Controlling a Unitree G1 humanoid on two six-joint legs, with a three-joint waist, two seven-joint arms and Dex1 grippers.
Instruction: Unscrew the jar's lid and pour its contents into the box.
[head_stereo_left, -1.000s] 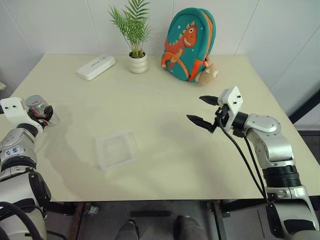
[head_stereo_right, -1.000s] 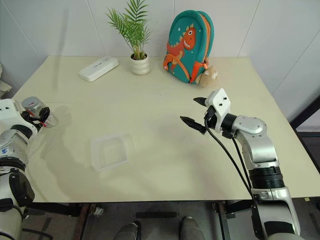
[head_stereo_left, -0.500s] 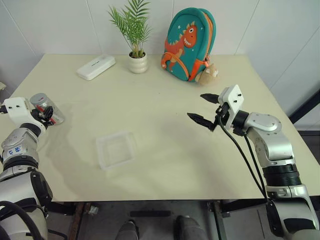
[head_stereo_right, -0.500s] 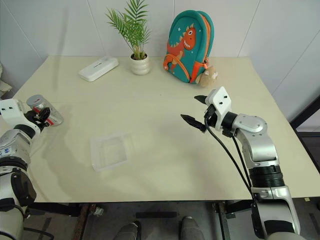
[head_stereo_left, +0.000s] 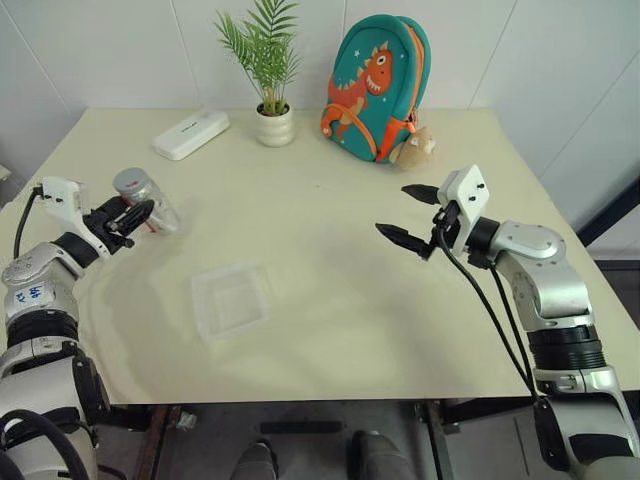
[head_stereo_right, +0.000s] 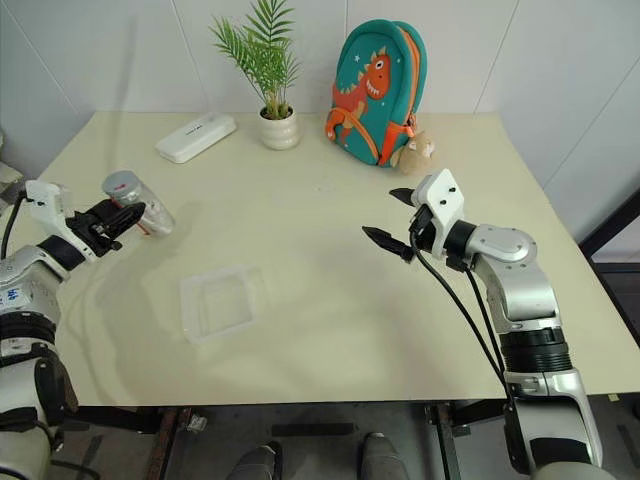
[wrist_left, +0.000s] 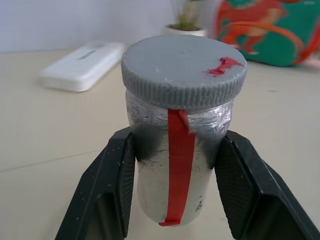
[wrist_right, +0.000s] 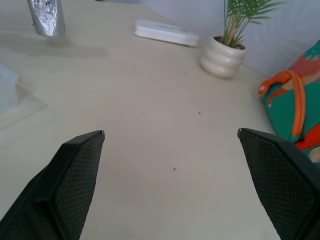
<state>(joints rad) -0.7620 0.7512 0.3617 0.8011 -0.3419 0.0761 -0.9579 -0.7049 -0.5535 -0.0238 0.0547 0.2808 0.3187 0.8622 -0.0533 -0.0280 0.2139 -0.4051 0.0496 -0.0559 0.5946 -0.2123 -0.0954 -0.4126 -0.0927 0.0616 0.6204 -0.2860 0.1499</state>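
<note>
My left gripper (head_stereo_left: 135, 214) is clamped on the small clear plastic jar w/ red-and-white label (head_stereo_left: 150, 208), one black finger (wrist_left: 107, 192) each side of its body just under the cap. Jar is lifted off the pale cream table (head_stereo_left: 330, 300), over its left part, tilted a bit. The round silvery-grey ribbed lid w/ red mark on top (wrist_left: 184, 70) sits fully on the jar, so nothing unscrewed yet. The tiny brown piece inside: can't make it out thru the wall.

My right gripper (head_stereo_left: 408, 215) hangs over the table's right side, jaws spread wide, holding nothing, well apart from the jar.

The shallow square clear plastic tray w/ rounded corners (head_stereo_left: 232, 300) lies flat on the table between my two arms, nearer the left one, below the jar in the head view. Looks empty.

Progress, as I judge it: pick-up done. Left to do: bring jar and right jaws together, grip the lid, twist it off, then tip jar over the tray. So early stage.
</note>
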